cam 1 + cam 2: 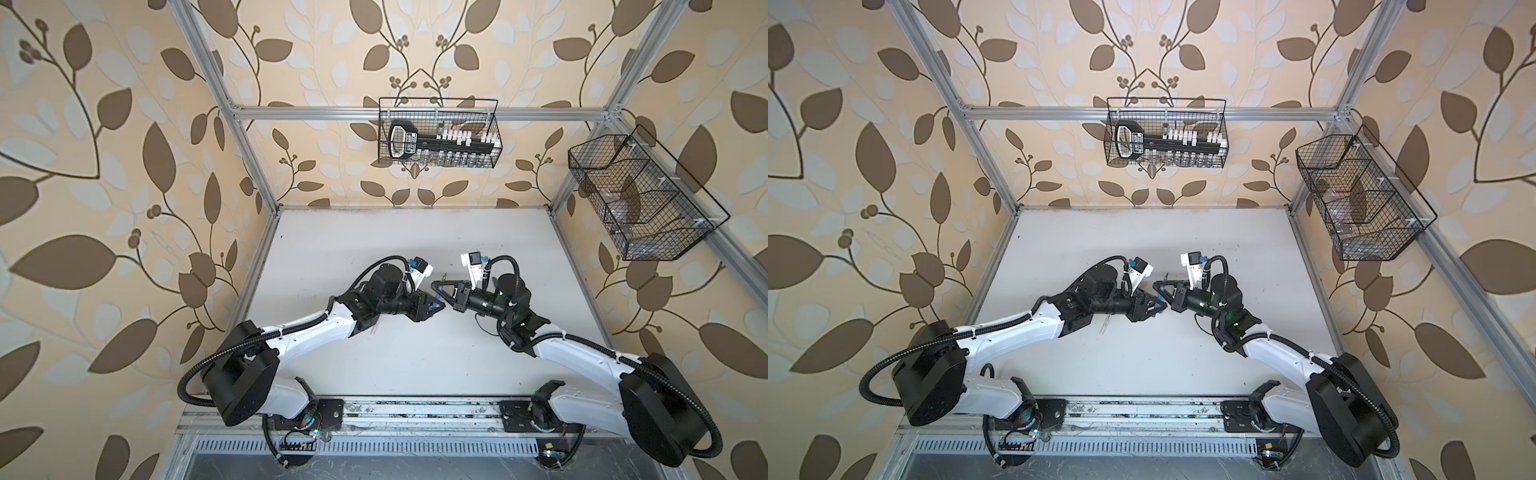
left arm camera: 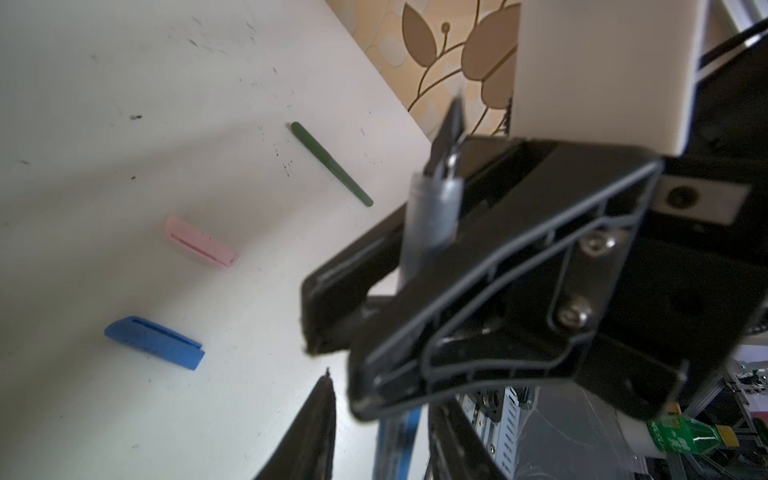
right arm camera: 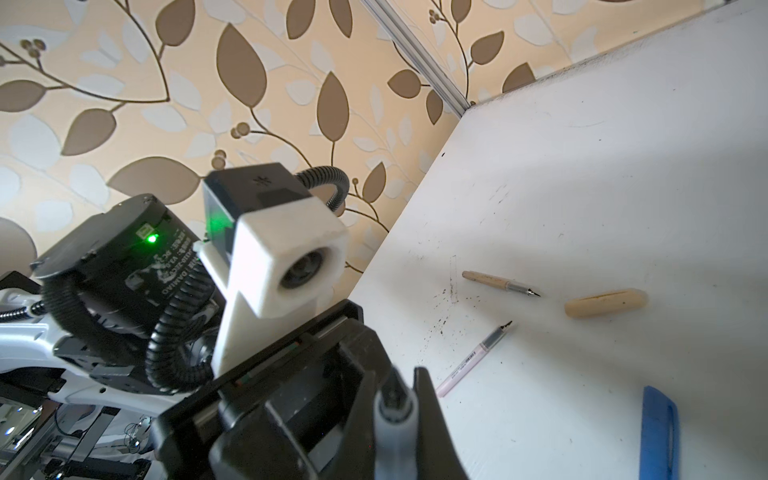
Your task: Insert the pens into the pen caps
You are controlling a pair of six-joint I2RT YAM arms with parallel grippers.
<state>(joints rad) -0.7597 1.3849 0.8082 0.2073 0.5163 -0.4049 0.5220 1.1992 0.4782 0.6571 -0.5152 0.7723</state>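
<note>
1. Nearest lens: right pincer [image 3: 397, 401], clamped tight on grey grip section of blue pen [image 2: 434, 208]; dark tip pointing up, clear of jaws.
2. Left pincer [image 1: 438, 307] tip to tip with it, in mid-air above worktop [image 1: 374, 249]; jaws part open and loose about blue barrel, one finger [image 2: 316, 424] visibly off it.
3. Lying on worktop:
   - blue cap [image 2: 153, 343] near pink cap [image 2: 201, 241]
   - green pen [image 2: 330, 164] beyond them; capped or not, cannot tell
   - tan pen [image 3: 498, 284] just beside tan cap [image 3: 604, 303]
   - pink pen [image 3: 473, 359] near tan pen
4. Handling, judged: pens light, stiff and slick-barrelled, so prone to pivot in a two-point hold. Best taken mid-barrel, tip end left free. Present hold close behind tip, likely to block cap from seating.
5. Caps, judged: light, hollow, slotted along one side, easy to knock away. Best taken across closed end, mouth unobstructed.
</note>
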